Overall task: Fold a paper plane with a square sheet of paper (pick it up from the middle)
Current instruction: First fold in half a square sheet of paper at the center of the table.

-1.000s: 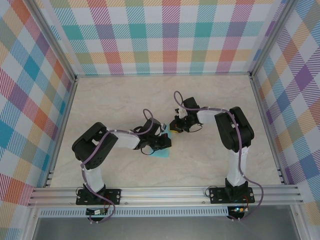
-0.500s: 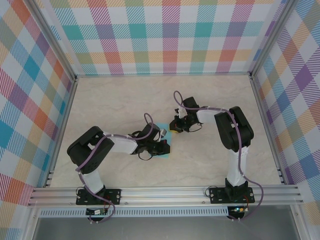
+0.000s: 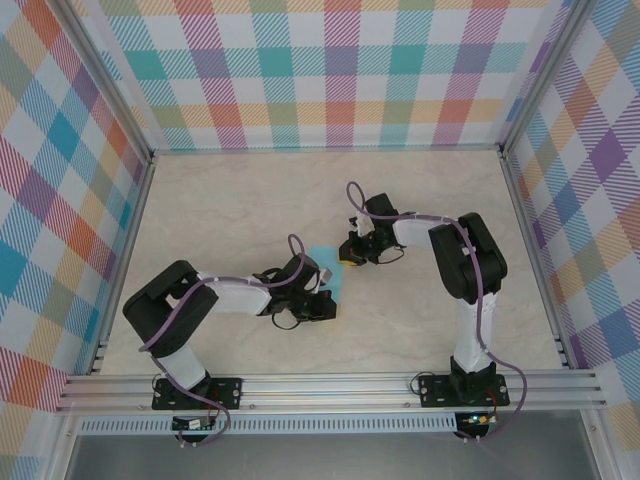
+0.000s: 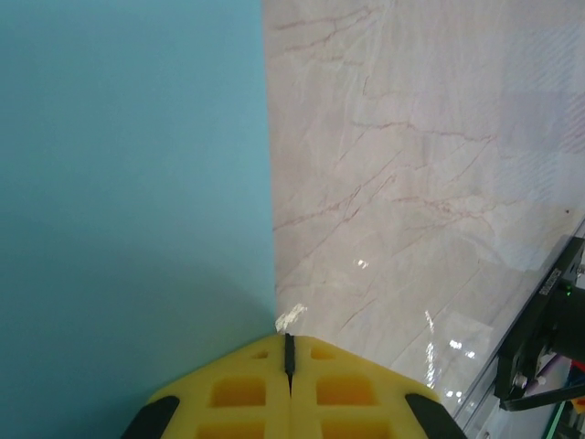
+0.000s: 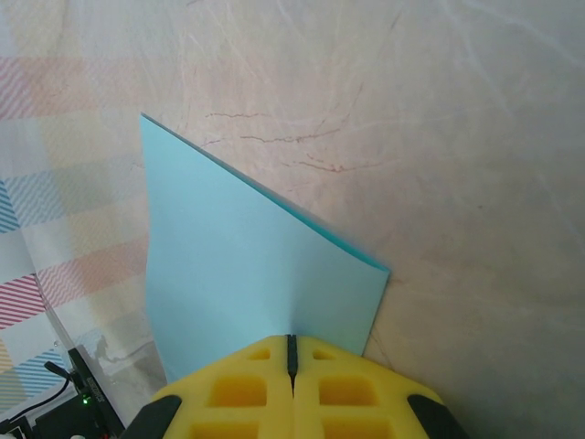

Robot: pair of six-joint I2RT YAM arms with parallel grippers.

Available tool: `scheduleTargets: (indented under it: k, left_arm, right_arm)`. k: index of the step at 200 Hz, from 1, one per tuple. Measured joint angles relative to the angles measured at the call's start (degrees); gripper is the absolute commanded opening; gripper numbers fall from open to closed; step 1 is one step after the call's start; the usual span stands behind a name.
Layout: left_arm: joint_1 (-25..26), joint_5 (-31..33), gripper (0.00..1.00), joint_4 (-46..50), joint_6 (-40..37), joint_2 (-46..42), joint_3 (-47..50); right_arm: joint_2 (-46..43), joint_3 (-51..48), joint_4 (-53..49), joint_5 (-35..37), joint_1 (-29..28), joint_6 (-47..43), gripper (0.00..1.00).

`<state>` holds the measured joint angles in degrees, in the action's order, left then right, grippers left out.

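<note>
At table [image 3: 200,200] centre, square sheet of paper [image 3: 325,262] under closed left fingers [image 4: 238,395] and closed right fingers [image 5: 238,391]

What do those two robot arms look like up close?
Both the left arm and right arm have black joints, white links and purple cables looped alongside. The left gripper and right gripper have yellow fingers with square recesses.
</note>
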<state>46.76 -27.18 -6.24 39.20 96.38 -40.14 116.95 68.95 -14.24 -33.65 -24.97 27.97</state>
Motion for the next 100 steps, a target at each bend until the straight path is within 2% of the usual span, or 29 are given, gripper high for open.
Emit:
scheduleTargets:
  k: [32, 47, 67, 100]
  left_arm:
    - [-0.68, 2.36, 0.06, 6.6, -0.72, -1.95, -4.68]
    - [-1.75, 3.69, 0.17, 9.29, -1.42, -3.34, -7.93]
    - [-4.74, 6.34, 0.32, 12.63, -1.86, -5.86, -10.86]
    - [-13.16, 11.85, 0.55, 20.0, -1.03, -10.19, -11.43]
  right_arm:
    - [0.02, 2.45, -3.1, 2.03, -0.04, -1.51, 0.0]
    - [-0.42, 3.76, -4.55, 3.17, -0.07, -2.19, 0.04]
    - [-2.8, 4.39, -6.43, 5.07, -0.35, -3.06, 0.18]
    - [-9.27, 4.46, -10.01, 12.07, -3.19, -3.32, 0.39]
